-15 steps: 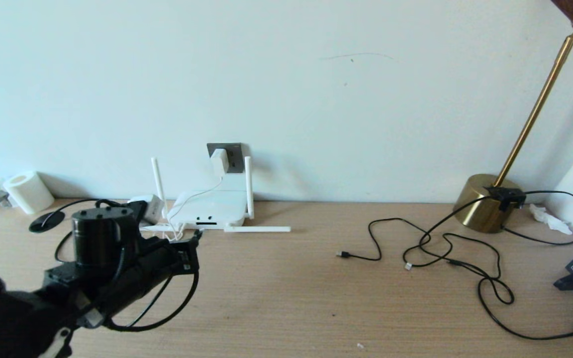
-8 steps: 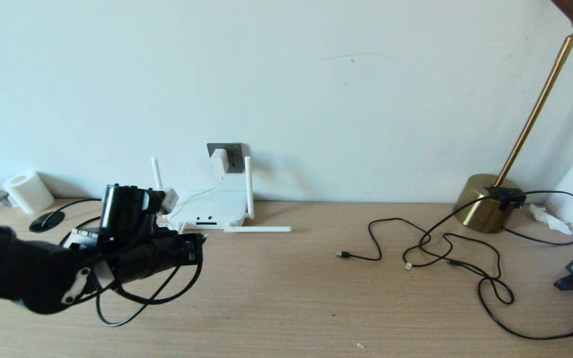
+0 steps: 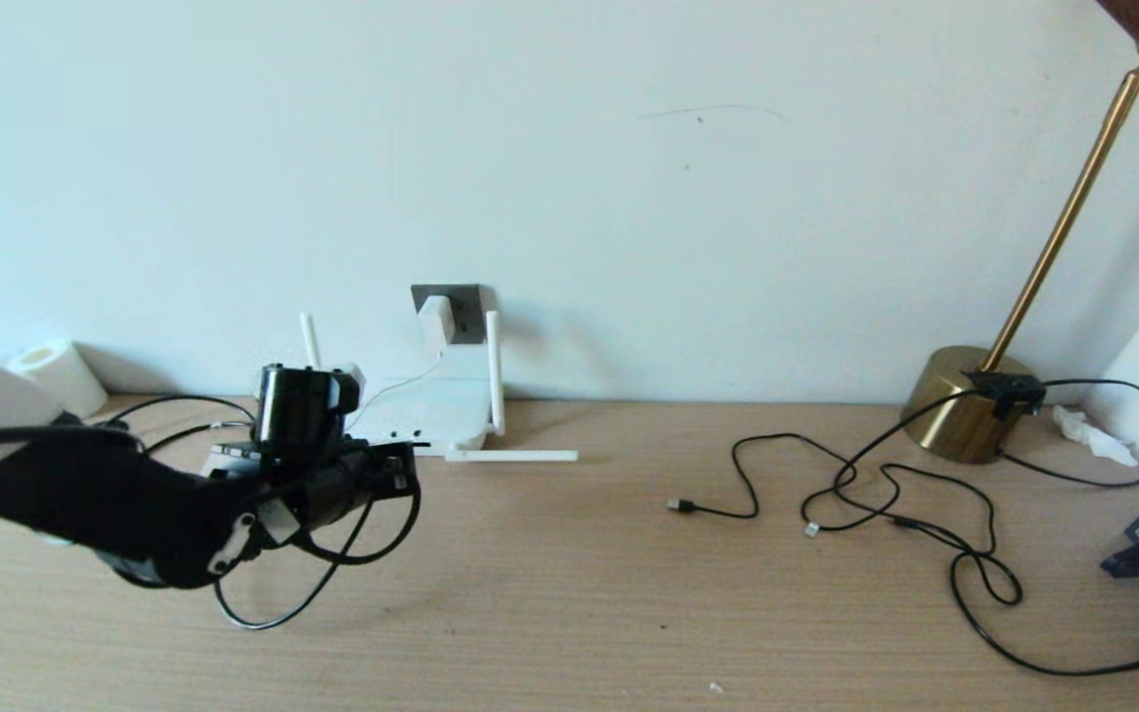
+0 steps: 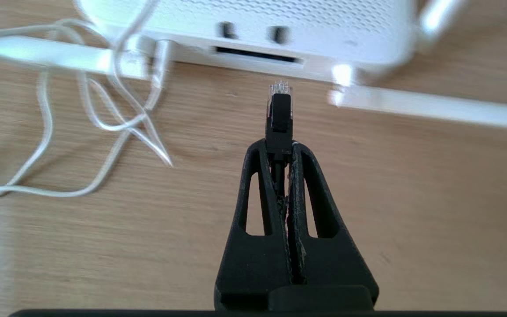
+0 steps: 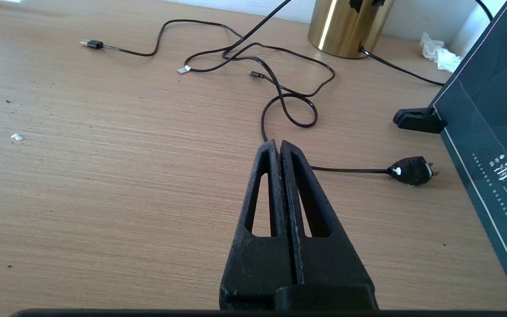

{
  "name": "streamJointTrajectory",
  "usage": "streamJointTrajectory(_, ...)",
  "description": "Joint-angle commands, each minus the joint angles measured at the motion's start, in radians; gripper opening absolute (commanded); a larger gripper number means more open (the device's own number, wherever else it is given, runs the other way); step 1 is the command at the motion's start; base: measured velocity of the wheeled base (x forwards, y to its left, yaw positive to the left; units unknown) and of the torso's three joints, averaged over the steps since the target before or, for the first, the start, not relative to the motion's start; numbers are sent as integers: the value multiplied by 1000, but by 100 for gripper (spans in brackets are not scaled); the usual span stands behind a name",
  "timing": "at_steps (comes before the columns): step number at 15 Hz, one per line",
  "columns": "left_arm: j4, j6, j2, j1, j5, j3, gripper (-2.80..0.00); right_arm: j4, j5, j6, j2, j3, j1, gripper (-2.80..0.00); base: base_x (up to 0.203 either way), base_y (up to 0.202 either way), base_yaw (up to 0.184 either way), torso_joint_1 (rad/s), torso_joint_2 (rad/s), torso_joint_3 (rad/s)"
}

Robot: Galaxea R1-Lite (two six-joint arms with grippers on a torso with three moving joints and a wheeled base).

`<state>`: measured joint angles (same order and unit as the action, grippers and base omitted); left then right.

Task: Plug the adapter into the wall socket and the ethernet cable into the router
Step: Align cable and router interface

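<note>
The router (image 3: 426,415) lies flat on the tabletop (image 3: 569,593) against the wall, and everything else is best placed from it. Directly above it, on the wall, sits the wall socket (image 3: 449,311), and the adapter (image 3: 436,318) is already seated in that socket, its thin white cord dropping down toward the router.

The left gripper (image 4: 280,147) hovers just in front of the router's port face, low over the tabletop. Its fingers (image 4: 310,176) are pressed together on the ethernet cable (image 4: 279,116), pinching it just behind the plug — the clear tip points straight at the router's long dark slot, close to it but not touching. The slack of the black cable hangs in a loop below the left arm in the head view. White cord lies in loose tangles on the tabletop beside the router's face, and one antenna (image 3: 512,456) lies flat along the tabletop at the router's front corner.

The right gripper (image 5: 280,147) is well away from the router, above bare tabletop on the far side, its fingers closed against each other and holding nothing. Near it lie black cables (image 5: 280,88), a black plug (image 5: 412,170), a brass lamp base (image 5: 348,26) and a dark box (image 5: 491,145).
</note>
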<state>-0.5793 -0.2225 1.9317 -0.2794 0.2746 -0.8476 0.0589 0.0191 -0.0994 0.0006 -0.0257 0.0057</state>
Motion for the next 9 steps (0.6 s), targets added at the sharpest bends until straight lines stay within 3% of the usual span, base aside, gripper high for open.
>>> streamJointTrajectory(1, -45, -7, 37, 0, 14, 19, -280, 1, 1, 7, 2, 0, 0, -280, 0, 0, 0, 0, 0, 0)
streamJointTrajectory(5, -69, -65, 69, 6, 20, 16, -280, 1, 1, 10, 1, 0, 0, -280, 0, 0, 0, 0, 0, 0)
streamJointTrajectory(9, -95, -82, 88, 11, 25, 15, -280, 1, 1, 12, 2, 0, 0, -280, 0, 0, 0, 0, 0, 0)
